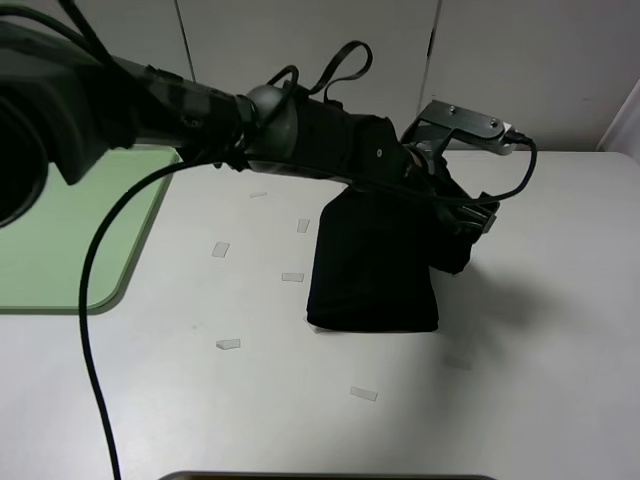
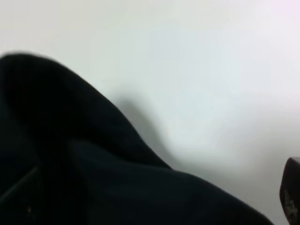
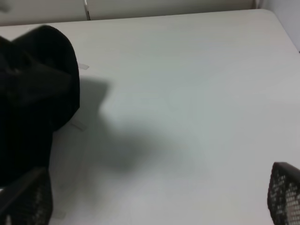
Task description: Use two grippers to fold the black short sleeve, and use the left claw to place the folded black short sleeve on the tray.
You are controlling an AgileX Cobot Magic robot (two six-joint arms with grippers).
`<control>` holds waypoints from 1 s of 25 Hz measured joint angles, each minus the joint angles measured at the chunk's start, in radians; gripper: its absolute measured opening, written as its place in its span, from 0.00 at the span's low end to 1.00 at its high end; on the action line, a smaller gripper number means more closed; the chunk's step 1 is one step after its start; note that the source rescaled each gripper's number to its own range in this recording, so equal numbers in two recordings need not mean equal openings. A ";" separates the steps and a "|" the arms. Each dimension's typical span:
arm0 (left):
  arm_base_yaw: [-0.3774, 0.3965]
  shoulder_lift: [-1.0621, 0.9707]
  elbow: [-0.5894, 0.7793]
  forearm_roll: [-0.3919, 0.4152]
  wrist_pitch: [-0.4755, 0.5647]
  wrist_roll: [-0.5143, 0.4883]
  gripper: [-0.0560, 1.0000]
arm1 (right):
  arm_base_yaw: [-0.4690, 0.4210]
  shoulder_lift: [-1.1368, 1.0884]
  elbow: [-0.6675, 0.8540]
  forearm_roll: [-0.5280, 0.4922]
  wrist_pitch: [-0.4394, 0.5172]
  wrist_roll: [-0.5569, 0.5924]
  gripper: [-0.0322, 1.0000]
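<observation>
The black short sleeve point(image 1: 370, 275) lies folded into a narrow bundle on the white table, right of centre. My left arm reaches across from the left, and the left gripper point(image 1: 466, 216) hovers well above the bundle's far right corner. In the left wrist view the black cloth point(image 2: 93, 168) fills the lower part close to the camera. One fingertip point(image 2: 291, 194) shows far to the side, so the jaws stand wide. The right gripper point(image 3: 154, 201) is open over bare table, with the shirt point(image 3: 33, 93) off to one side. The pale-green tray point(image 1: 60, 240) lies at the left edge.
Several small clear tape marks point(image 1: 292, 277) dot the white table point(image 1: 540, 380) left of and below the shirt. A white wall runs behind the table. A dark edge point(image 1: 330, 477) shows at the bottom of the high view. The left arm's cable point(image 1: 90, 330) hangs over the table's left part.
</observation>
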 joint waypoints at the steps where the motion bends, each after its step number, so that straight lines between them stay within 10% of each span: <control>1: -0.004 0.009 -0.001 0.000 -0.003 -0.005 1.00 | 0.000 0.000 0.000 0.000 0.000 0.000 1.00; 25: -0.040 0.005 -0.009 0.001 -0.035 -0.058 1.00 | 0.000 0.000 0.000 0.000 0.000 0.000 1.00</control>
